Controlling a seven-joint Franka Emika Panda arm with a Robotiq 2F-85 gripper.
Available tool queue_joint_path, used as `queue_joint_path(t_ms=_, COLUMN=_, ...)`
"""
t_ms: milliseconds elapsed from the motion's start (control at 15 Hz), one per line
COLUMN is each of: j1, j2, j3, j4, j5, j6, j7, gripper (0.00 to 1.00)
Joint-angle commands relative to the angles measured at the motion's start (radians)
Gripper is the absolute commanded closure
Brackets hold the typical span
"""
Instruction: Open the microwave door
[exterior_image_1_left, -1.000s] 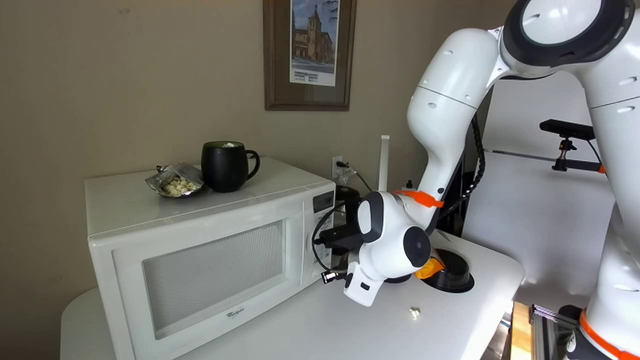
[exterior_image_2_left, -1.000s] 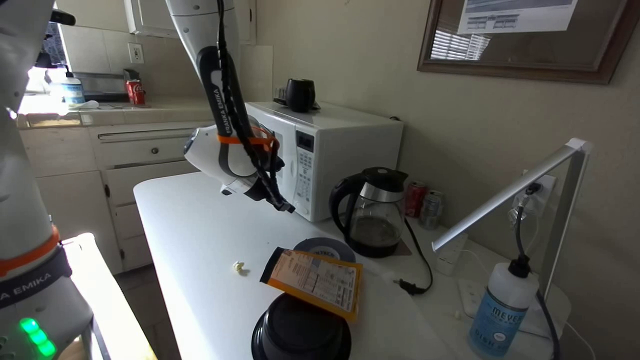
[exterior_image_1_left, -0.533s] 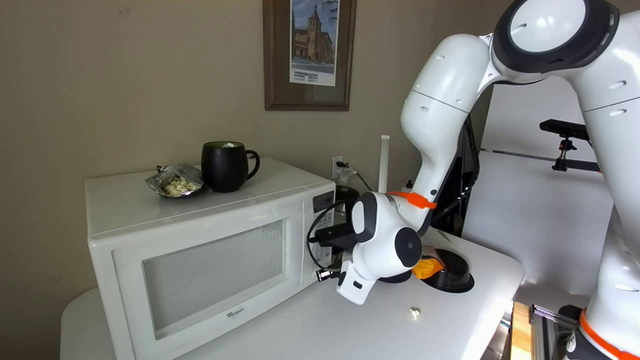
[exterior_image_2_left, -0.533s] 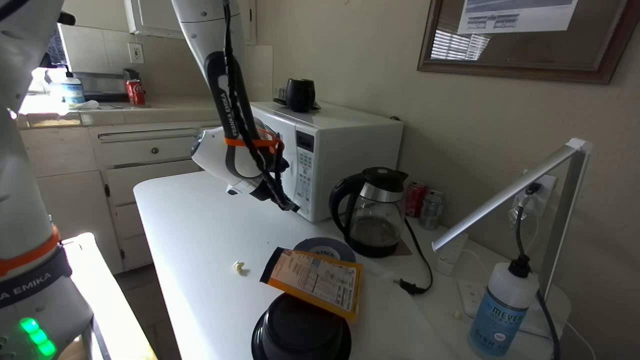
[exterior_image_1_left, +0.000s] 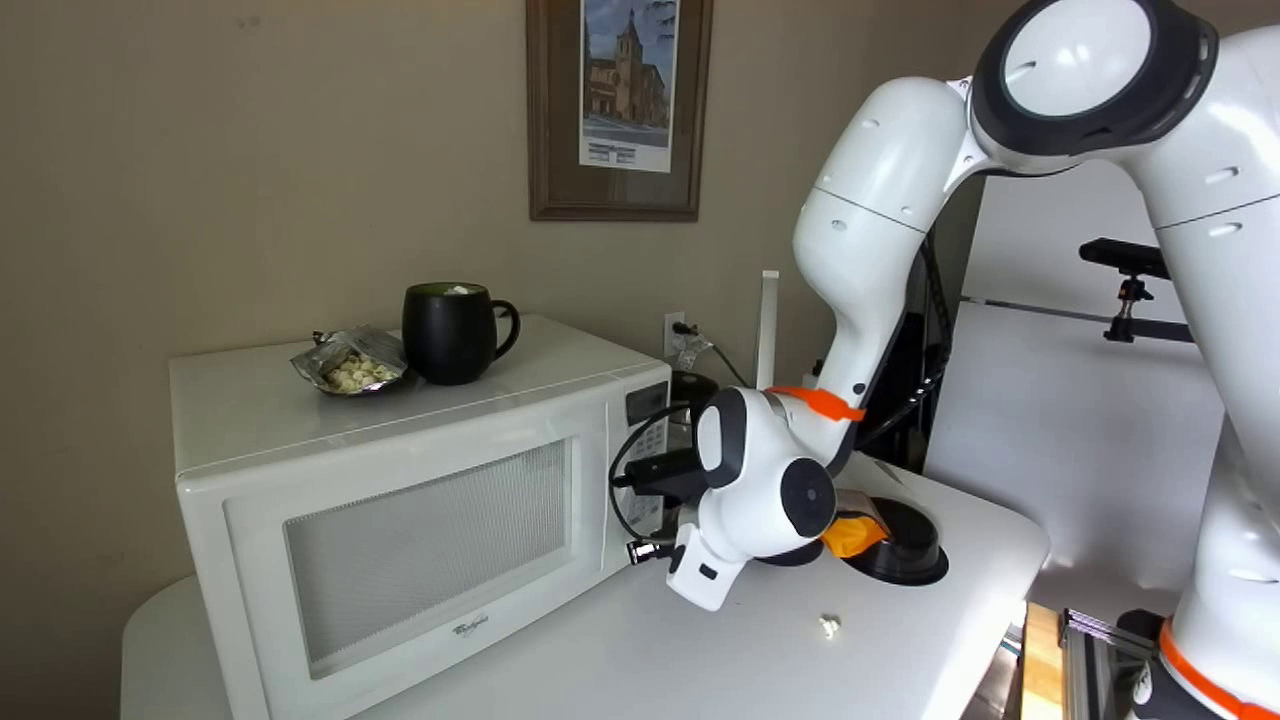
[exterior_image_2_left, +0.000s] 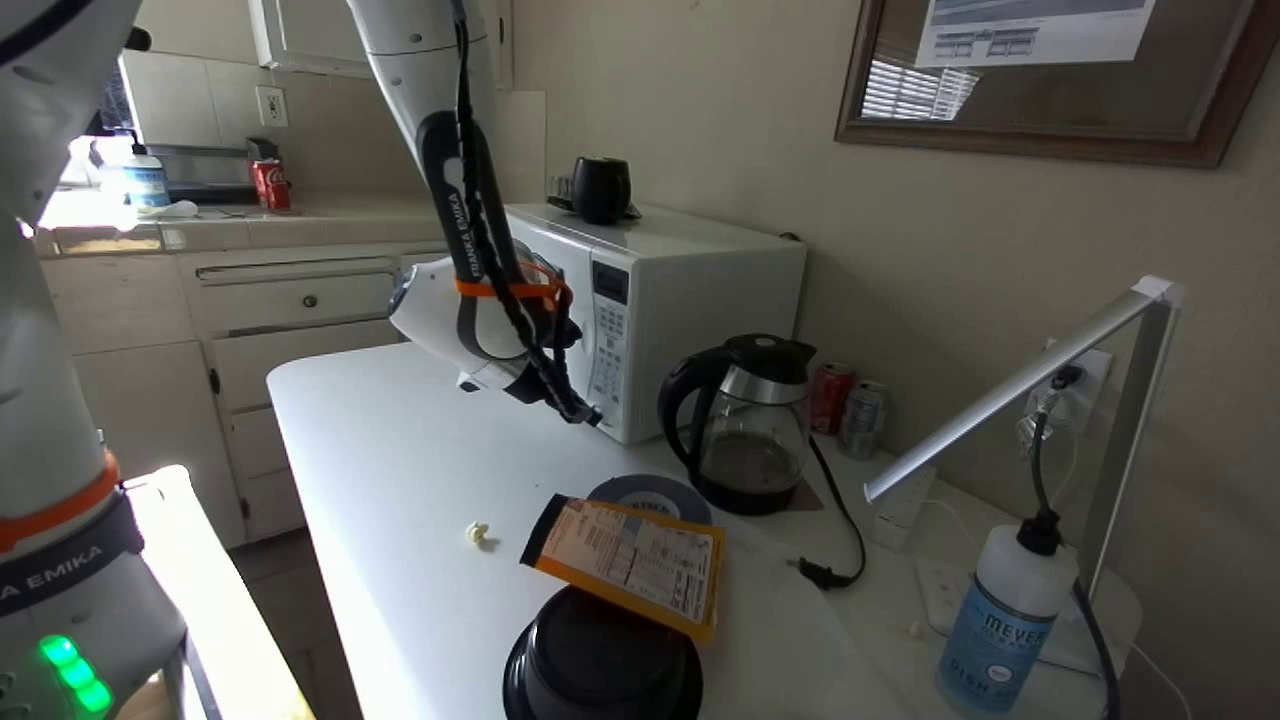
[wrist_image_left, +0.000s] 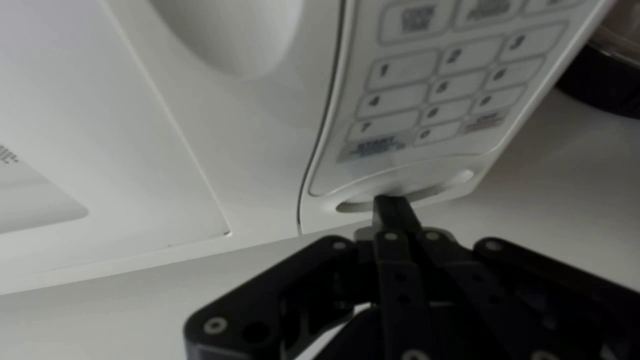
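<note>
Large boxy white microwave (exterior_image_1_left: 500, 395): upright, at 8 o'clock in an exterior view, front turned toward 5 o'clock.
Narrow white numbered control panel (wrist_image_left: 430, 100): at 3 o'clock on the microwave's front, long oval slot (wrist_image_left: 427, 193) at its 6 o'clock.
Wide white rectangular microwave door (exterior_image_1_left: 420, 565): shut, its edge just beside the panel in the wrist view.
Greyish rectangular window (exterior_image_1_left: 440, 540): set within the door, small dark script (exterior_image_1_left: 470, 625) just below at 5 o'clock.
</note>
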Motion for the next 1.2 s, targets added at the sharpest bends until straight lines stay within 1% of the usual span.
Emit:
queue_joint_path(t_ms=0, j1=0.030, j2=0.015, j3=-0.012, j4=0.060, j5=0.001, j6=-0.027, j7=0.014, gripper=1.00)
queue_joint_path(t_ms=333, j1=0.034, j2=0.070, j3=-0.029, j4=0.135, j5=-0.006, j6=-0.032, j7=-0.021, gripper=1.00)
queue_joint_path(t_ms=467, j1=0.028, j2=0.092, j3=-0.043, j4=0.154, j5=-0.005, j6=0.006, j7=-0.052, gripper=1.00)
queue_joint_path(t_ms=667, j1=0.026, j2=0.058, j3=-0.058, j4=0.090, j5=-0.004, j6=0.071, j7=-0.102, gripper=1.00)
queue_joint_path(t_ms=800, j1=0.023, j2=-0.012, j3=-0.076, j4=0.012, j5=-0.004, j6=0.141, j7=-0.154, gripper=1.00)
queue_joint_path(t_ms=867, j1=0.025, j2=-0.070, j3=-0.076, j4=-0.029, j5=-0.004, j6=0.190, j7=-0.174, gripper=1.00)
queue_joint_path(t_ms=933, j1=-0.032, j2=-0.113, j3=-0.028, j4=-0.068, j5=-0.003, j6=0.209, j7=-0.214, gripper=1.00)
queue_joint_path(t_ms=1000, j1=-0.045, j2=-0.172, j3=-0.020, j4=-0.117, j5=0.000, j6=0.225, j7=-0.240, gripper=1.00)
queue_joint_path(t_ms=1133, j1=-0.104, j2=-0.286, j3=0.053, j4=-0.182, j5=0.000, j6=0.291, j7=-0.273, gripper=1.00)
